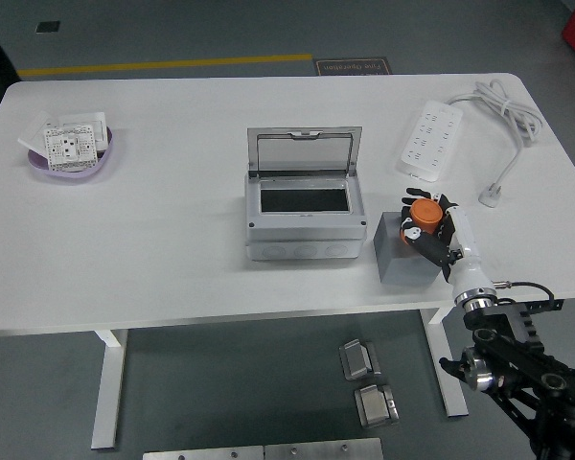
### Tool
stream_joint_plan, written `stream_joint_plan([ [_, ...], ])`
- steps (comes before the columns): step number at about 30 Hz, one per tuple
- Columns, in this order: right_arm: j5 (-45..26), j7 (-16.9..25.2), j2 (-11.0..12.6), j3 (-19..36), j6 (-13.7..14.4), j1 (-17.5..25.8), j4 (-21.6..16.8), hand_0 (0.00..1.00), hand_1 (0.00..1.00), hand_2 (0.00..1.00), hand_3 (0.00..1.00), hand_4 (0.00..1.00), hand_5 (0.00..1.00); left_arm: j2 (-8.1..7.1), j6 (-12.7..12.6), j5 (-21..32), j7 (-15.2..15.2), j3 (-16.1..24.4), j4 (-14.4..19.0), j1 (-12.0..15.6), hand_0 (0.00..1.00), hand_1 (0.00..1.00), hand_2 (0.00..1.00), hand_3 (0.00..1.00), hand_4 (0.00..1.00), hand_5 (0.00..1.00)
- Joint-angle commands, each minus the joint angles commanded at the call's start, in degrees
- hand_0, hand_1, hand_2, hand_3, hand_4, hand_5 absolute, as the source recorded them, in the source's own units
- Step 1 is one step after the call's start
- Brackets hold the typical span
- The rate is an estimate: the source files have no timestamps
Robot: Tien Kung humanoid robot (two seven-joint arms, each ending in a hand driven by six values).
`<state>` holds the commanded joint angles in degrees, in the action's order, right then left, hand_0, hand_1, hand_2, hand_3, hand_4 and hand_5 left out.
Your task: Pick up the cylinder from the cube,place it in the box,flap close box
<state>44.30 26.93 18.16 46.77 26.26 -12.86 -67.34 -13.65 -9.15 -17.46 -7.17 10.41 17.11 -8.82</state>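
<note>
Single head view, high on robot's side, facing forward and down; whole white table (172, 182) in frame, near edge low, floor beyond far edge.

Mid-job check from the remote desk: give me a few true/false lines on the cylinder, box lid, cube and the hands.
1. The right hand is closed around the orange cylinder. True.
2. The cylinder is already inside the box. False: it is over the grey cube, right of the box.
3. The box lid stands open. True.
4. The left hand is steadying the box. False: no left hand is in view.
5. The power strip lies left of the box. False: far right.
</note>
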Motion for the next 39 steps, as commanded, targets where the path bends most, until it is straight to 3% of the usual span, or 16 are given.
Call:
stream_joint_plan([
  [8, -0.1, 0.2, 0.3, 0.3, 0.4, 0.1, -1.2, 0.743, 0.622, 0.567, 0.626, 0.201, 0.002, 0.0, 0.0, -0.1, 0.0, 0.3, 0.0, 0.0, 0.655, 0.637, 0.584, 0.632, 0.667, 0.283],
  [9, -0.1, 0.2, 0.3, 0.4, 0.5, 0.1, -1.3, 0.652, 0.549, 0.497, 0.552, 0.002, 0.002, 0.01, 0.0, -0.1, 0.0, 0.3, 0.0, 0.0, 0.655, 0.637, 0.584, 0.632, 0.669, 0.284],
  [14, 0.9, -0.2, 0.5, 0.9, 0.8, 0.0, -2.5, 0.652, 0.549, 0.497, 0.552, 0.002, 0.002, 0.02, 0.0, -0.1, 0.0, 0.3, 0.0, 0.1, 0.655, 0.637, 0.584, 0.632, 0.669, 0.284],
  [15, 1.2, -0.3, 0.6, 1.0, 0.9, -0.1, -2.8, 0.592, 0.488, 0.472, 0.431, 0.002, 0.002, 0.04, 0.1, 0.0, 0.0, 0.2, 0.0, 0.1, 0.655, 0.637, 0.585, 0.633, 0.672, 0.288],
  [24, 1.7, -0.5, 0.9, 1.6, 1.2, -0.3, -4.8, 0.606, 0.502, 0.5, 0.426, 0.002, 0.002, 0.13, 0.1, 0.0, 0.0, 0.0, 0.0, 0.2, 0.655, 0.638, 0.585, 0.633, 0.674, 0.289],
  [31, 5.0, -2.5, 1.8, 0.1, 4.5, -2.2, -6.7, 0.624, 0.534, 0.53, 0.448, 0.002, 0.002, 0.11, 0.0, 0.1, 0.0, -0.2, 0.0, 0.3, 0.655, 0.637, 0.585, 0.633, 0.675, 0.292],
  [38, 14.3, -9.4, 3.3, -5.0, 8.3, -8.2, -6.8, 0.632, 0.542, 0.537, 0.462, 0.002, 0.002, -0.1, -0.3, 0.5, 0.1, -0.8, -0.2, 0.5, 0.656, 0.637, 0.585, 0.633, 0.676, 0.294],
  [39, 15.9, -10.5, 3.4, -5.9, 8.6, -9.4, -6.7, 0.35, 0.397, 0.534, 0.459, 0.039, 0.002, -0.15, -0.3, 0.6, 0.1, -0.9, -0.2, 0.6, 0.656, 0.637, 0.586, 0.634, 0.676, 0.292],
])
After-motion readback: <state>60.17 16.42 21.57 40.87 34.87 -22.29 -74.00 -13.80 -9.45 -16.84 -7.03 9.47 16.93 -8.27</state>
